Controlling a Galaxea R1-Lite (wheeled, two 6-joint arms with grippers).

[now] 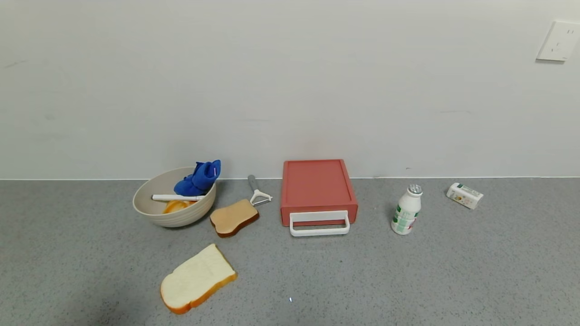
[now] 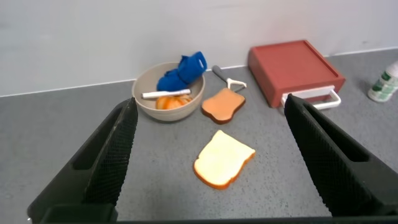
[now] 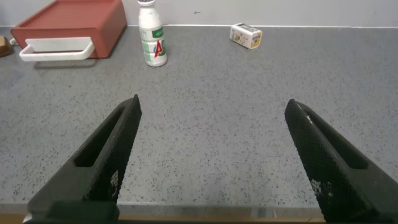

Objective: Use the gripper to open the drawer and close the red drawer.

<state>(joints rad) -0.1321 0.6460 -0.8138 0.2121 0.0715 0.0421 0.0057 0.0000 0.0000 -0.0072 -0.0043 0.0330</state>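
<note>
The terracotta-red drawer box (image 1: pixel 317 185) sits against the wall at mid-table, its drawer shut, with a white loop handle (image 1: pixel 319 224) on the front. It also shows in the left wrist view (image 2: pixel 295 67) and the right wrist view (image 3: pixel 71 25). Neither gripper shows in the head view. My left gripper (image 2: pixel 208 109) is open and empty, held back over the near table above a slice of white bread (image 2: pixel 224 158). My right gripper (image 3: pixel 214 106) is open and empty over bare table, well short of the drawer.
A beige bowl (image 1: pixel 149 210) with a blue cloth, a white pen and orange pieces stands left of the drawer. A brown bread slice (image 1: pixel 234 217), a peeler (image 1: pixel 257 191), a white bread slice (image 1: pixel 198 277), a white bottle (image 1: pixel 406 209) and a small carton (image 1: pixel 464 195) lie around.
</note>
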